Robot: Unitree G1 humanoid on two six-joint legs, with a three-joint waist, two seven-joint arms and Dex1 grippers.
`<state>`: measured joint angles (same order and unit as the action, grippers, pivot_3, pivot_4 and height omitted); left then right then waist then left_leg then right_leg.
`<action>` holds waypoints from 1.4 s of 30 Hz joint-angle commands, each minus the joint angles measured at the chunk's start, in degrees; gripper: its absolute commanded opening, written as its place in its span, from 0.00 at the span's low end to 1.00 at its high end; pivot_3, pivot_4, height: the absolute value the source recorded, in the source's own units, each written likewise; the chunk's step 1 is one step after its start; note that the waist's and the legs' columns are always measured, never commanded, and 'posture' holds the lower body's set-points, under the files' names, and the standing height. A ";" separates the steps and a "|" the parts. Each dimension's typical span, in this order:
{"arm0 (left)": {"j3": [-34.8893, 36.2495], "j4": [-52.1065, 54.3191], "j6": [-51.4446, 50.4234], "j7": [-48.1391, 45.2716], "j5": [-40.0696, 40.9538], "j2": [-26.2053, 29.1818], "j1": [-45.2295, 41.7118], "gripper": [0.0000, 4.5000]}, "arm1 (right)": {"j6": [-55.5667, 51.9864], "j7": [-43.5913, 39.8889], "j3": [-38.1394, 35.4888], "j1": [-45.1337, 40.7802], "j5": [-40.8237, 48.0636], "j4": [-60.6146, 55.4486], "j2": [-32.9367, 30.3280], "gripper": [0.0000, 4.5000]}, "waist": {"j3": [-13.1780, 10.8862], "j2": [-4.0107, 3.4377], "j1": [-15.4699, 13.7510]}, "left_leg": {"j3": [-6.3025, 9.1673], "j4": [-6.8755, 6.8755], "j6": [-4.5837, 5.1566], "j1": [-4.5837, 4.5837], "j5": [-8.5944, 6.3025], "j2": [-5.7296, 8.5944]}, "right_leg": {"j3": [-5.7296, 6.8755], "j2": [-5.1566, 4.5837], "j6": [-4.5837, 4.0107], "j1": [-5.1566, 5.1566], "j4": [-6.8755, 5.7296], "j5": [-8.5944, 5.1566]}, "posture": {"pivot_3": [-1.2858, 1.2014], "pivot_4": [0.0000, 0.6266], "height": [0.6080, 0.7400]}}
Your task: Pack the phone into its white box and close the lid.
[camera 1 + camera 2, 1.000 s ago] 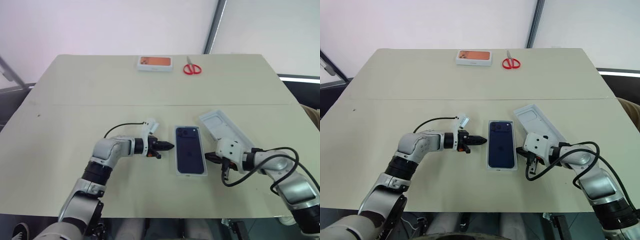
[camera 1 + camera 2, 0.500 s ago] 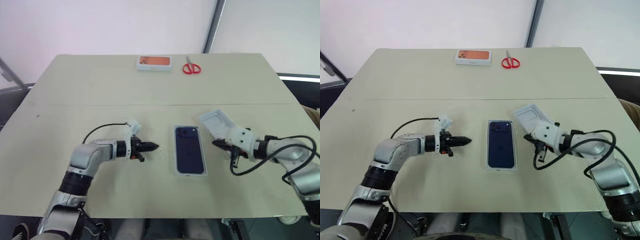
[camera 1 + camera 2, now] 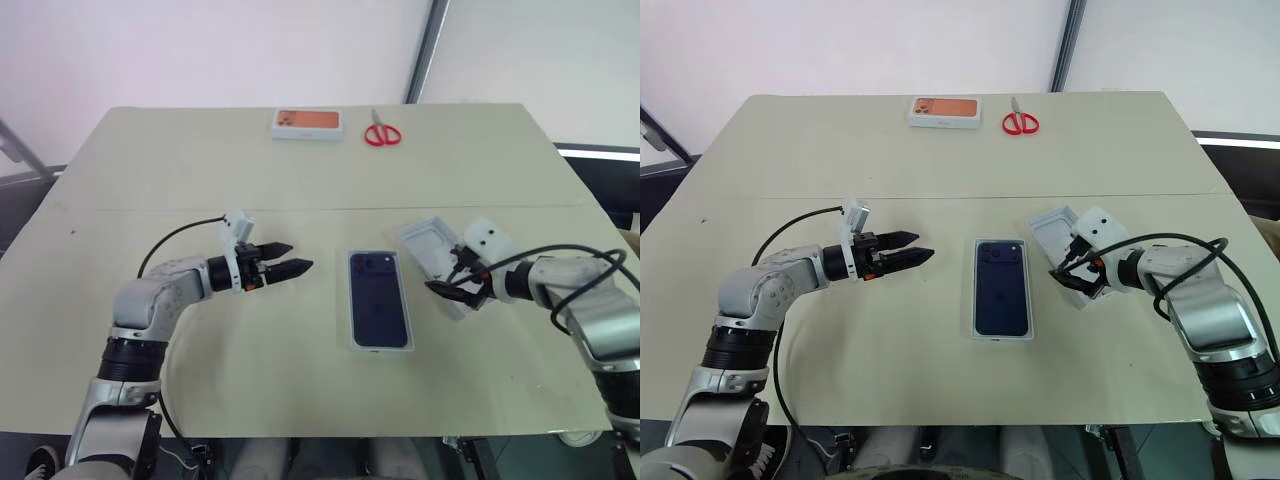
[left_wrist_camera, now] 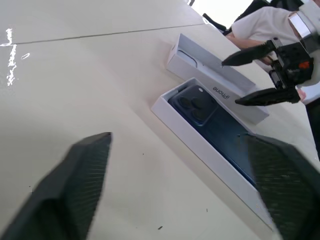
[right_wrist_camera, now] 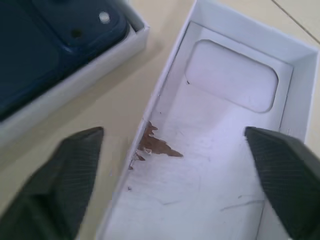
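**Q.** Where do the task's things lie, and how do the two grippers stand?

**A.** The phone (image 3: 379, 297) lies face down in the white box (image 3: 352, 330), near the middle of the table (image 3: 200, 170). The lid (image 3: 432, 243) rests just to the box's right, underside up and angled away from it. The left gripper (image 3: 285, 268) hovers well to the left of the box with its fingers spread, grasping nothing. The right gripper (image 3: 452, 283) hangs over the lid's near end, fingers likewise parted and empty; whether a fingertip touches the lid's rim cannot be told from the head views.

**Q.** How is the lid likely to handle, and where should it be taken?

**A.** It is thin card: probably light and fairly stiff along its length, but its walls would dent under a hard pinch. The right wrist view shows a brown torn patch (image 5: 152, 144) on the inner floor beside one long wall, so that wall may be weakened. A grip across the two long walls near the middle looks safest. The lid must be turned over before it is seated, and the smooth card may slip. The close fit over the tray calls for square alignment.
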<state>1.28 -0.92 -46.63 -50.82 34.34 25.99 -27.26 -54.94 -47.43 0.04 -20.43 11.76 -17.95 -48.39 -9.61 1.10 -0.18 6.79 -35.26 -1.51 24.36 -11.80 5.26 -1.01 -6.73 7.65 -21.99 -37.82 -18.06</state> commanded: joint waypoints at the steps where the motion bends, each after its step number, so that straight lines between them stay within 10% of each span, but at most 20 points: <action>1: -0.01 2.05 0.43 -0.97 0.98 0.12 -0.06 0.99 | -8.60 1.62 -0.93 -3.21 3.21 -3.48 0.42 1.00 | 0.00 0.00 -0.05 | 0.00 0.00 0.00 0.01 0.00 0.00 | 0.00 0.00 0.00 0.00 -0.01 0.00 | 0.52 0.24 1.00; 21: -1.41 3.69 4.83 4.73 -0.59 -6.42 2.14 0.99 | -30.31 16.56 -1.43 -2.32 6.18 -12.51 6.55 1.00 | 0.00 0.00 -0.35 | -0.09 -0.04 0.00 0.14 0.01 0.02 | -0.12 0.00 0.00 -0.26 -0.16 0.00 | 0.52 0.24 1.00; 30: -2.45 4.19 4.66 5.92 -1.14 -6.59 2.58 1.00 | -27.79 21.60 0.78 0.15 4.39 -10.36 8.25 0.01 | 0.03 0.03 -0.32 | -0.10 -0.03 0.00 0.12 0.02 0.02 | -0.13 0.02 0.00 -0.23 -0.17 0.00 | 0.52 0.24 1.00; 42: -2.35 4.76 3.78 6.99 -0.58 -6.59 2.81 1.00 | -23.75 26.36 0.21 -3.38 2.64 -6.75 8.94 0.01 | 0.04 0.04 -0.29 | -0.11 -0.10 0.00 0.07 0.02 0.02 | -0.13 0.03 0.00 -0.17 -0.19 0.01 | 0.52 0.24 1.00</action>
<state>-1.37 1.40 -43.45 -43.67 33.23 19.47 -24.49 -79.88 -22.78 1.81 -22.43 16.27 -25.86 -39.62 -9.57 1.14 -0.47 6.68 -35.35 -1.51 24.43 -11.78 5.28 -1.15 -6.69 7.65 -22.17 -38.01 -18.06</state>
